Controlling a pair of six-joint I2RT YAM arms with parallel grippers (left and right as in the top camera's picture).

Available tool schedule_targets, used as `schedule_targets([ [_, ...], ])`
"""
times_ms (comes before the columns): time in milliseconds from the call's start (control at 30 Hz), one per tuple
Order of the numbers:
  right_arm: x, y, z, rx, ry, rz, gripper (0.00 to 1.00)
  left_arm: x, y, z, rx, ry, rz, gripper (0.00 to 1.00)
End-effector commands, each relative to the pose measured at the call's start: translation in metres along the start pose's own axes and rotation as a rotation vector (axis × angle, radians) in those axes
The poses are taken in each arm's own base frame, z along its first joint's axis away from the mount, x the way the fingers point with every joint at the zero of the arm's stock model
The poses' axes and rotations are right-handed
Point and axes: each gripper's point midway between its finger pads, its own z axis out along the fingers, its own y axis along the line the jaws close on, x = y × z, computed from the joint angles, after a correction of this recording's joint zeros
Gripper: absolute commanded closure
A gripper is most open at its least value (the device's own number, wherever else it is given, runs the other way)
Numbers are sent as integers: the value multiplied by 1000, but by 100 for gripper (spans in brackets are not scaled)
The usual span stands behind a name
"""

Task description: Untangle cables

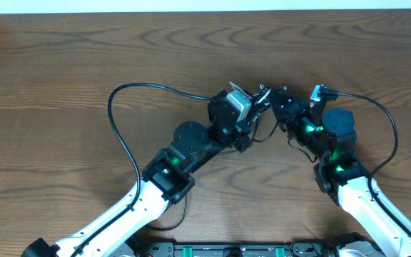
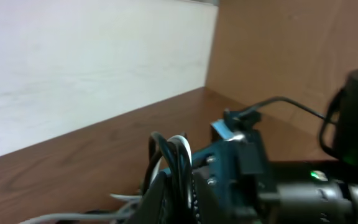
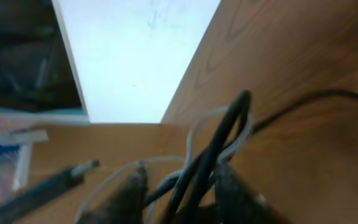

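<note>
The cables are a small bunch of thin black cords and one white one, held up between the two grippers at the table's middle. My left gripper is shut on a loop of them. In the left wrist view the black and white cables rise out of the closed left gripper. My right gripper faces it from the right. In the right wrist view the right gripper has its jaws partly apart, with the cables between them. A gap shows beside one fingertip.
A black plug with a metal tip sticks out in the air beside the right gripper. Thick black arm wires loop out at the left and right. A white wall borders the table's far edge.
</note>
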Motion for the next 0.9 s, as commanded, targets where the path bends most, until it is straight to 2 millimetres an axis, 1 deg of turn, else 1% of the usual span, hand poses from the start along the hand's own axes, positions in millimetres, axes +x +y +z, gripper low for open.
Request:
schedule_targets([
  [0, -2, -5, -1, 9, 7, -7, 45, -18, 19, 0, -110, -56, -5, 92],
  [67, 0, -3, -2, 0, 22, 23, 36, -18, 18, 0, -106, -56, -6, 92],
  [167, 4, 0, -2, -11, 43, 85, 31, -17, 11, 0, -64, -48, -5, 92],
  [267, 9, 1, -2, -14, 71, 167, 30, -15, 8, 1, -46, -44, -5, 92],
  [333, 13, 2, -2, -16, 94, 208, 33, -14, 8, 1, -47, -41, -5, 92],
  [433, 24, 20, -5, -79, 180, 280, 35, -8, 10, 4, -50, -25, 5, 92],
  [500, 25, 25, -6, -95, 192, 296, 35, -5, 10, 6, -50, -19, 4, 92],
  [567, 26, 26, -6, -95, 199, 322, 35, -4, 4, 6, -16, -11, 3, 93],
  [633, 26, 24, -6, -88, 199, 325, 38, -4, -8, 6, 51, -8, 5, 92],
  [700, 26, 24, -6, -87, 199, 325, 47, -5, -18, 5, 114, -13, 8, 92],
  [733, 26, 23, -6, -83, 197, 327, 55, -7, -26, 4, 155, -19, 11, 93],
  [867, 23, 19, -5, -68, 174, 336, 64, -14, -46, -1, 276, -41, 18, 92],
])
